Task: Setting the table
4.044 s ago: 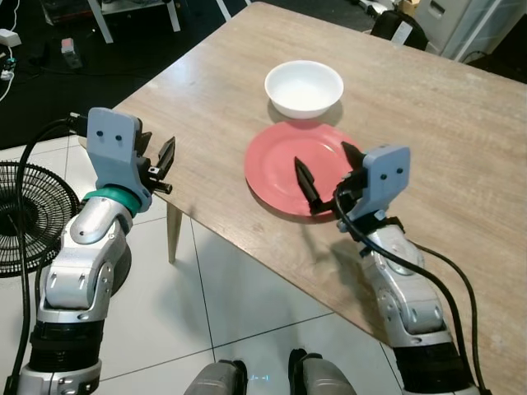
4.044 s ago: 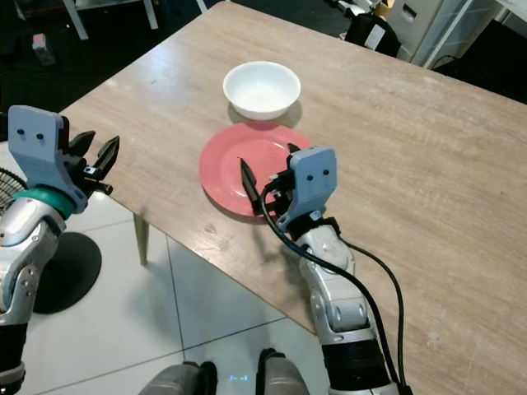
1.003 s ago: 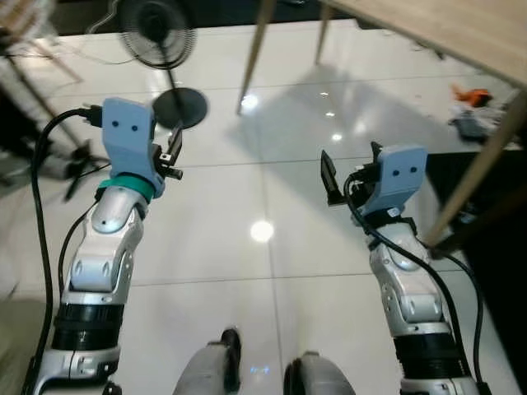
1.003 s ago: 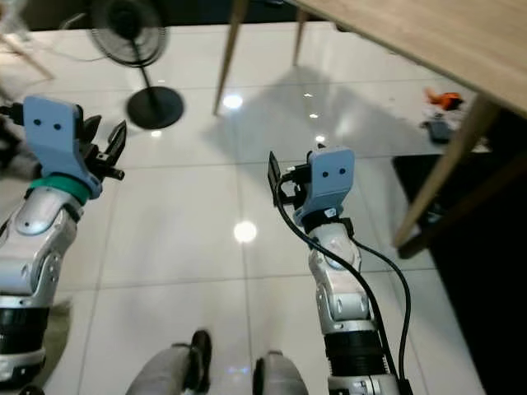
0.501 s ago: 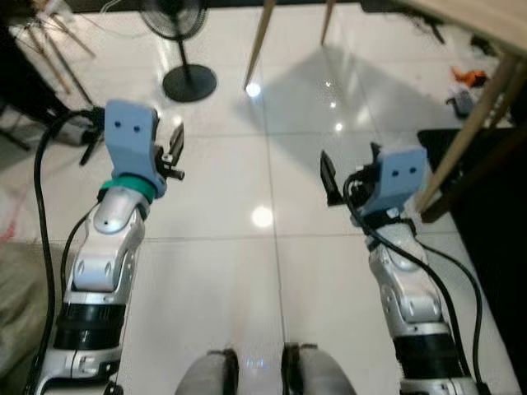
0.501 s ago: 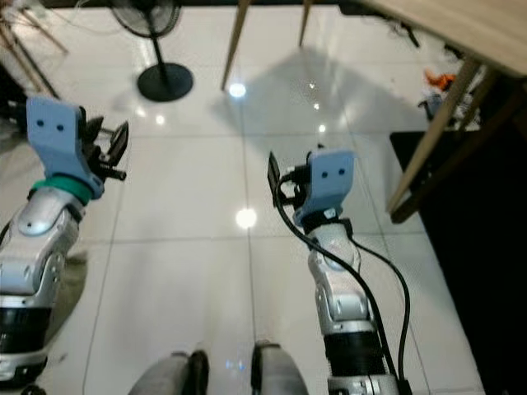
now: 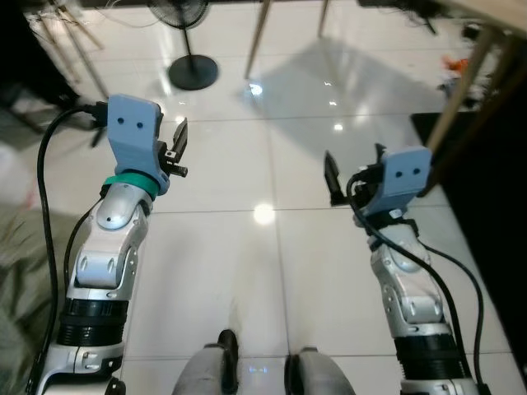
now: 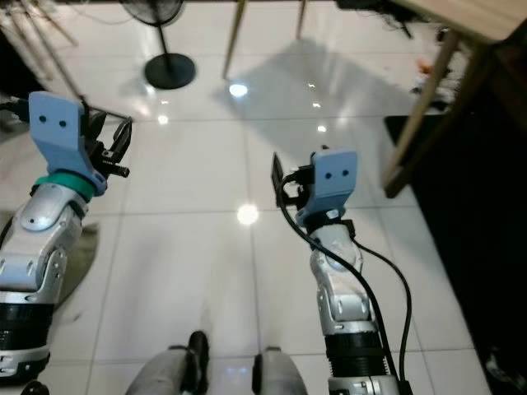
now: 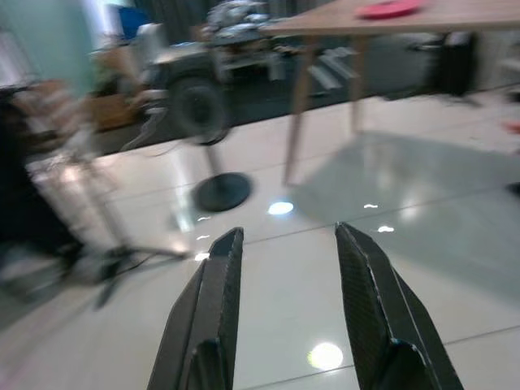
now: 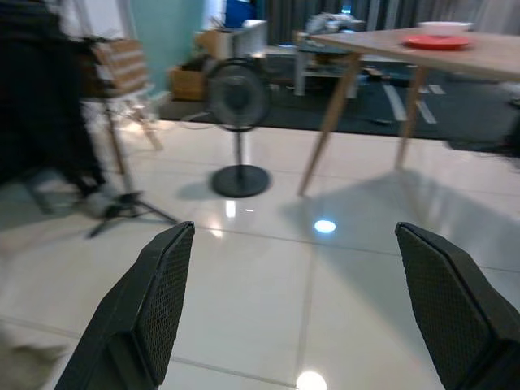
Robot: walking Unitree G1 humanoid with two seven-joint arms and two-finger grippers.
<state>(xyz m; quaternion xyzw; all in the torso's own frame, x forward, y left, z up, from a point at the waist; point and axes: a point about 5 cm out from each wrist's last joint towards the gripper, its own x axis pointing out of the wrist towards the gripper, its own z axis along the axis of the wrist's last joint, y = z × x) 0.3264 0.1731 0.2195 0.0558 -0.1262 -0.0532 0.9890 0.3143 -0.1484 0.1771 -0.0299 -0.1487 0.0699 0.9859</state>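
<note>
The wooden table (image 10: 422, 50) stands some way off across the floor in the right wrist view, with the red plate (image 10: 435, 42) and the white bowl (image 10: 443, 28) on top. The left wrist view catches the red plate (image 9: 388, 10) on the same table. My left gripper (image 7: 174, 146) is held up at chest height over white floor tiles, open and empty. My right gripper (image 7: 354, 169) is raised the same way, its fingers (image 10: 154, 309) spread wide with nothing between them.
A standing fan (image 10: 238, 96) with a round black base (image 7: 193, 72) is on the tiles near the table leg (image 7: 262, 33). Another table leg (image 7: 451, 103) and a dark rug (image 7: 494, 214) lie to my right. A tripod stand (image 10: 122, 162) is on the left.
The camera has turned away from the tabletop to the floor and keeps shifting. Four seconds ago my right gripper hung over the red plate. Both arms keep the same raised pose.
</note>
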